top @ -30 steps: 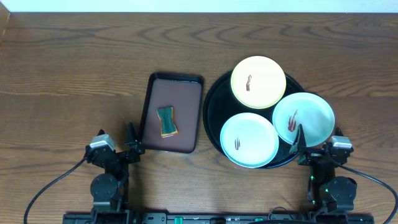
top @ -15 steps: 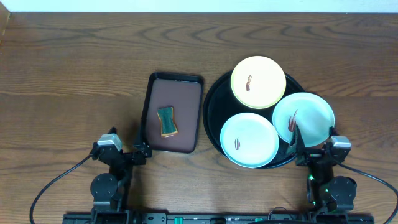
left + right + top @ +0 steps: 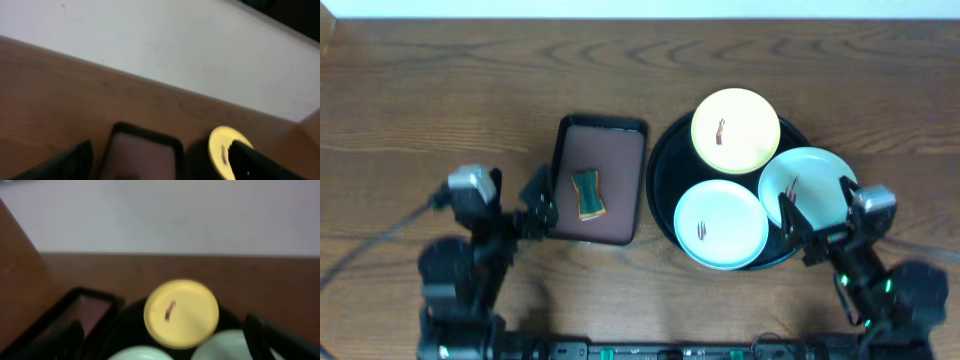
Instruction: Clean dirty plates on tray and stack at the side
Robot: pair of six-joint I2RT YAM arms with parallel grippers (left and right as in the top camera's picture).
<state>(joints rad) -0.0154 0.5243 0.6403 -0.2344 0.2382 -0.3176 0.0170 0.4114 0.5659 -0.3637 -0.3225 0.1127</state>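
Observation:
The black round tray holds three plates, each with a red-brown smear: a pale yellow plate at the back, a mint plate at the front left and a mint plate at the right. My left gripper is open and empty at the left edge of the brown tray. My right gripper is open and empty, above the right mint plate's near edge. The right wrist view shows the yellow plate ahead, between the open fingers. The left wrist view shows open fingers and part of the yellow plate.
A rectangular dark-brown tray lies left of the black tray with a green sponge on it. It also shows in the left wrist view and the right wrist view. A white wall runs along the table's far edge.
Both arms have risen and moved forward from the table's near edge. The left gripper now sits beside the brown tray, the right over the right mint plate. The plates have not moved.

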